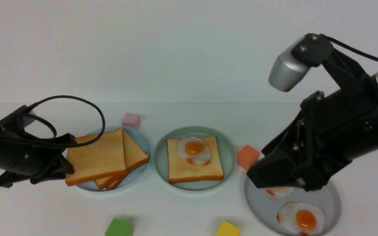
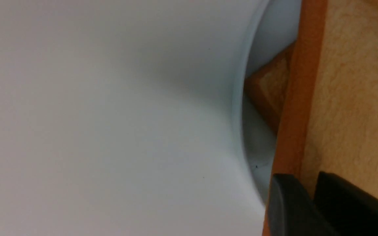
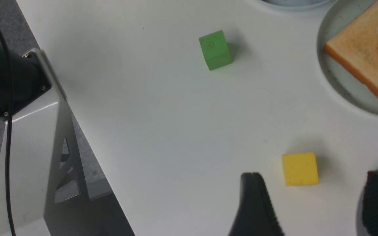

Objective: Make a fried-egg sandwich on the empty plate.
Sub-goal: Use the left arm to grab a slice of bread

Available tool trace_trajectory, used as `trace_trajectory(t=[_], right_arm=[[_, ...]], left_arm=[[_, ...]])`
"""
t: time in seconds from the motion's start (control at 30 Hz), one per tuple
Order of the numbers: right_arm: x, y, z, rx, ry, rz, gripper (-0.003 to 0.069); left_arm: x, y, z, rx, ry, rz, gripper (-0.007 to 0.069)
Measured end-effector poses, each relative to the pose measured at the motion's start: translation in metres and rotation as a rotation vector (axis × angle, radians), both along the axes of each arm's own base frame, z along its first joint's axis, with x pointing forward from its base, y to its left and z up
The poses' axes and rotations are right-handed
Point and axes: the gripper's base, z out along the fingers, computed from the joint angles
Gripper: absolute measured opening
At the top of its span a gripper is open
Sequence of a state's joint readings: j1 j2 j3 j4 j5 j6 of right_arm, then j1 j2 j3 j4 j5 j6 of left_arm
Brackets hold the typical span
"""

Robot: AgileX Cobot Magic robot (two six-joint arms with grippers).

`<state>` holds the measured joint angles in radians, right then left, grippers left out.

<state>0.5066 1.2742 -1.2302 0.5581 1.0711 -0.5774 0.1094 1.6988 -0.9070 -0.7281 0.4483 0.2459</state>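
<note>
a plain white tabletop [image 1: 182, 213] runs back to a bare white wall [image 1: 176, 49], meeting it in a soft straight line. the light is even and the shadows faint. in the right wrist view, a speckled grey floor [image 3: 8, 23] shows past the tabletop's edge, with a pale metal frame [image 3: 31, 137] beside that edge.

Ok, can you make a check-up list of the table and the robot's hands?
Surface: white table, no spills seen.
Job's things: mint-green plate holds toast slice with fried egg on top; no second slice there yet.
Clutter: pale blue plate with toast stack; grey plate with two spare eggs; pink cube, orange cube, green cube, yellow cube.
Grippers: left gripper pinches top toast slice of the stack; right gripper open over grey plate.
Cables: black cable loops above left arm, no snag seen.
Surroundings: plain white wall.
</note>
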Motion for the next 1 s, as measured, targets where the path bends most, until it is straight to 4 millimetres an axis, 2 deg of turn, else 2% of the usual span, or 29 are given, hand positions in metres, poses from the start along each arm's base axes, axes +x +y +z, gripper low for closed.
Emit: trace_trajectory(t=[0.17, 0.57, 0.77, 1.0], right_arm=[[0.0, 0.0, 0.0, 0.0, 0.0, 0.0, 0.0444], [0.0, 0.0, 0.0, 0.0, 0.003, -0.002, 0.0444], [0.0, 0.0, 0.0, 0.0, 0.003, -0.002, 0.0444], [0.0, 0.0, 0.0, 0.001, 0.003, -0.002, 0.0444]], left_arm=[[0.0, 0.0, 0.0, 0.009, -0.006, -0.02, -0.0011], [-0.001, -0.001, 0.002, 0.012, -0.012, -0.039, -0.0013], [-0.003, -0.003, 0.015, -0.012, -0.054, -0.032, -0.0013], [-0.001, -0.011, 0.027, -0.123, -0.123, -0.027, -0.0013]])
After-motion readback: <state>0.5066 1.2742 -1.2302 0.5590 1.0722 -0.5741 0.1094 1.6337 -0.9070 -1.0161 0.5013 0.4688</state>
